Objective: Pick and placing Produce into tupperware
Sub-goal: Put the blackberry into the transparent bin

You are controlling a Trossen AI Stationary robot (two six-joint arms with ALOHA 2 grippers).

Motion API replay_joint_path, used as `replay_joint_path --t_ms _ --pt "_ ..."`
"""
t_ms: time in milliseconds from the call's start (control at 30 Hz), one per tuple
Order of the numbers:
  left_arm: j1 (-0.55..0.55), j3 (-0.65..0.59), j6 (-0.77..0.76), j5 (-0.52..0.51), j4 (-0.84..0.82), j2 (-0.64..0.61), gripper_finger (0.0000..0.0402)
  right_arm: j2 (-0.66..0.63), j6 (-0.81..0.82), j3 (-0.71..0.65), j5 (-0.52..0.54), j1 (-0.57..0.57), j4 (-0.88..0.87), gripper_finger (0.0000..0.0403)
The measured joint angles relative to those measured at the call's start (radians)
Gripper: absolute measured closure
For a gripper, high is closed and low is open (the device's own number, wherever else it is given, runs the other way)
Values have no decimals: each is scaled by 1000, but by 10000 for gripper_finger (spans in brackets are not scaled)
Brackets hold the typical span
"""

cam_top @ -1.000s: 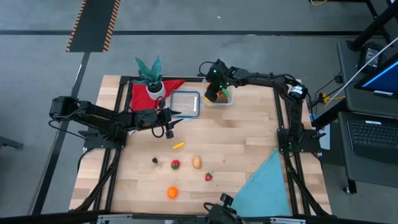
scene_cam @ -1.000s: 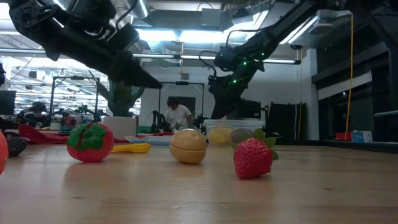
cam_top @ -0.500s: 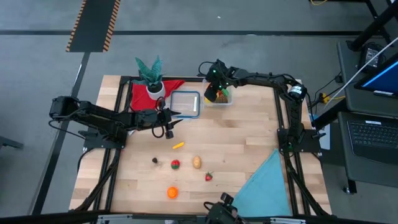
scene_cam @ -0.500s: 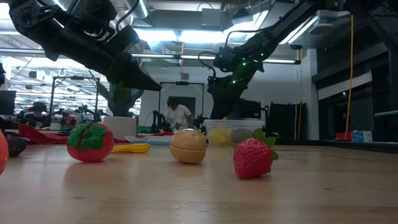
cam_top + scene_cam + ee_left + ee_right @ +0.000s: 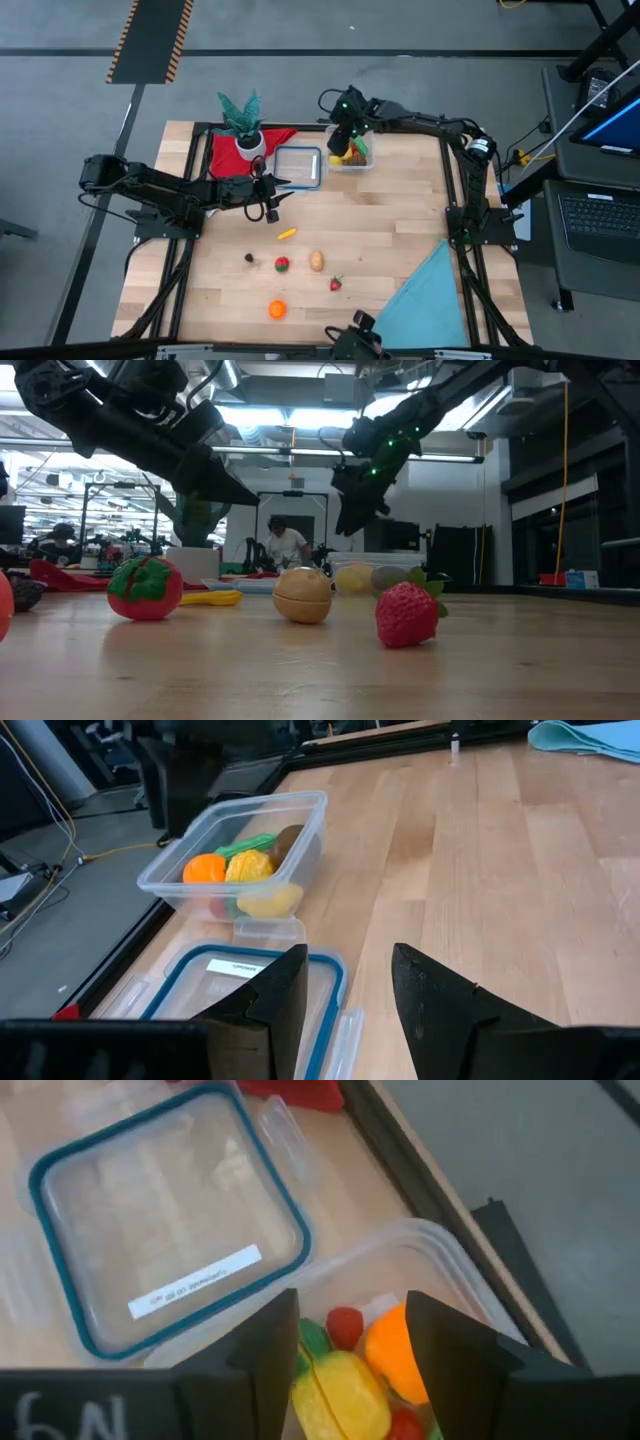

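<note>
The right fingers (image 5: 345, 1365) stand parted and empty just above the tupperware (image 5: 440, 1270), which already holds several pieces of produce: an orange one (image 5: 392, 1355), a yellow one (image 5: 335, 1390) and a small red one (image 5: 344, 1323) sit directly below the gap. The blue-rimmed lid (image 5: 165, 1275) lies flat just beyond the tub.

The left fingers (image 5: 345, 990) are partly open, gripping nothing, with the same lid just ahead of them. The left arm waits there.

Well away from both pairs of fingers, loose produce remains on the table (image 5: 400, 220): a tomato (image 5: 145, 588), a tan round piece (image 5: 302, 595) and a strawberry (image 5: 408, 612).

These look like light, rigid, smooth plastic toys. The round ones will likely roll or squirt out of a pinch, so closing across the widest middle, from straight above, seems safest.
</note>
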Motion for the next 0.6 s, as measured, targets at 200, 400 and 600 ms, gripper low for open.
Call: replay_joint_path --t_ms 200,400,600 --pt "-40 0 32 0 -79 -51 262 -92 -62 -55 2 62 46 215" --pt "-161 0 -6 -1 -303 -236 262 -260 -112 -263 4 155 219 215" --pt "-322 0 -132 2 -523 -430 262 -476 -100 -551 -1 261 530 215"
